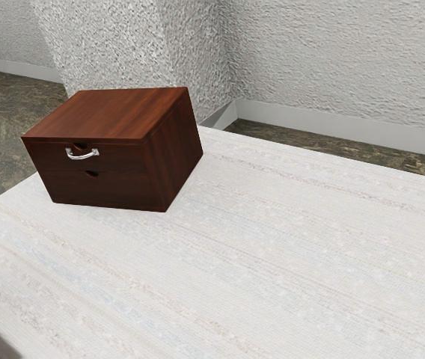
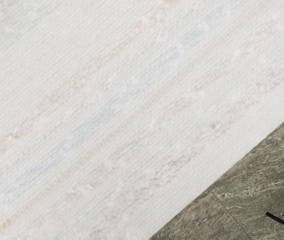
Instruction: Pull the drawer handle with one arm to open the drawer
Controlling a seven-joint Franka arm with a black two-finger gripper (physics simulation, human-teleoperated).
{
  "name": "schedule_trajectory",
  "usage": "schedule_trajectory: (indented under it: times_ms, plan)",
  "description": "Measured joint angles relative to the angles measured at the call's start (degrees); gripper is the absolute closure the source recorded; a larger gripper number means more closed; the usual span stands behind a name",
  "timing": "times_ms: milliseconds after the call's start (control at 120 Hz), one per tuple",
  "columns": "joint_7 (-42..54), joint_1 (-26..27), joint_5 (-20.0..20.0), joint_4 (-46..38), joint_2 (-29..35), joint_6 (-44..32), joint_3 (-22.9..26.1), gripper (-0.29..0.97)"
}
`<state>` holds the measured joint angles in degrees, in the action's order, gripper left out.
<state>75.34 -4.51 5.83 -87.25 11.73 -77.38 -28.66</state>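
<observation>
A dark wooden cabinet (image 1: pixel 119 146) sits near the table's (image 1: pixel 287 254) back corner at the exterior view's left, close to the edge there, with broad bare tabletop open in front of it and toward the exterior view's right. It has 2 drawers, both shut flush, so their contents are hidden. The upper drawer (image 1: pixel 123 155) carries a silver handle (image 1: pixel 82 152); the lower drawer has a small notch (image 1: pixel 91 173). In the wrist view the table's edge crosses diagonally, with stone floor (image 2: pixel 252 200) beyond it. I cannot tell how the gripper's jaws stand.
</observation>
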Motion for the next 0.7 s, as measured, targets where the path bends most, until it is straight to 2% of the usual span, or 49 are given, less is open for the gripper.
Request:
schedule_trajectory:
  times_ms: [292, 700]
  plan:
    - [3.9, -0.4, 7.6, -5.3, -0.2, -10.3, -1.6, 0.00]
    - [8.0, -0.8, 9.0, -6.5, -5.6, -26.3, -4.3, 0.00]
